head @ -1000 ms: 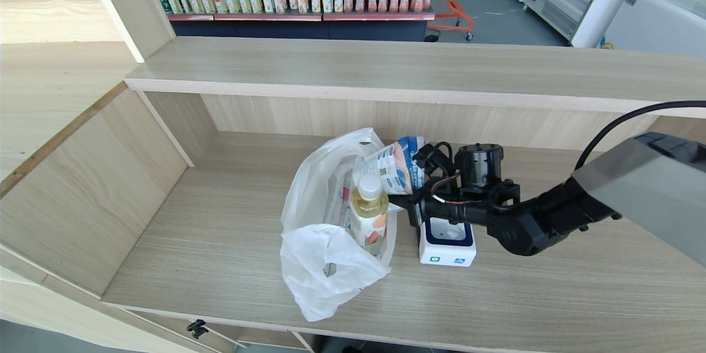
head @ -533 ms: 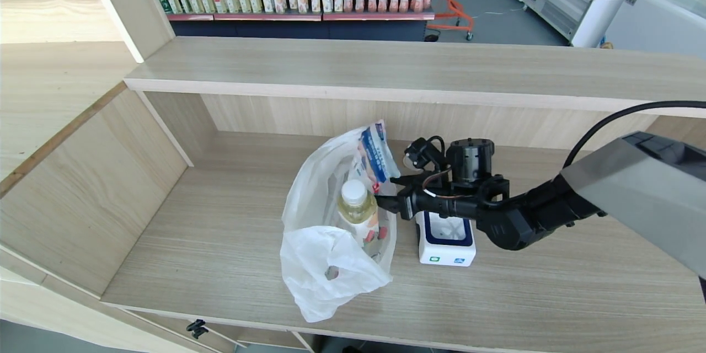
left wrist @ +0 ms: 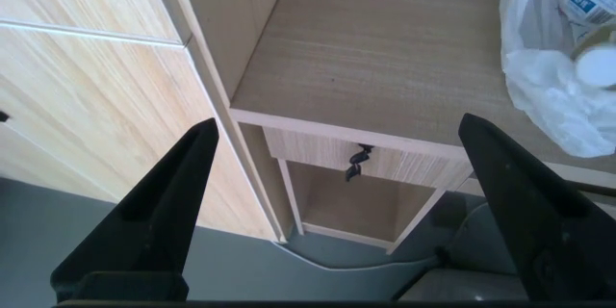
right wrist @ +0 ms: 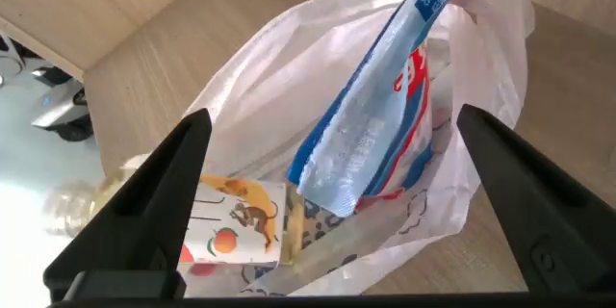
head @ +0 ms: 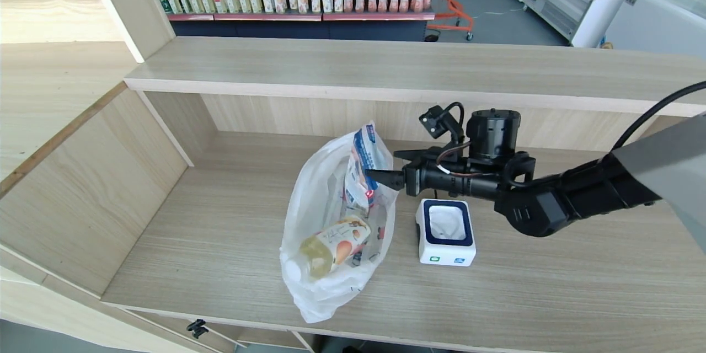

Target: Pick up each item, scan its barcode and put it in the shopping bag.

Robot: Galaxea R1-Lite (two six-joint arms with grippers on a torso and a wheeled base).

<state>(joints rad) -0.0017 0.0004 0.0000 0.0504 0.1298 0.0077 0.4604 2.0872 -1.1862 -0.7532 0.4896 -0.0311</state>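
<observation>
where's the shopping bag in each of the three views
head view: shopping bag mid-counter, left of the white scanner.
left wrist view: a slice of it at the frame's edge, on the counter near its front lip.
right wrist view: close up, mouth open toward the camera.
shared landmark: the blue-and-white pouch standing in it.

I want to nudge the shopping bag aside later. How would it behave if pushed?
Probably floppy: the shopping bag is thin, crumpled film, so a push would likely dent its wall before it slides. The bottle lying on its side inside may roll and shift the load. The pouch standing upright in it could topple.
</observation>
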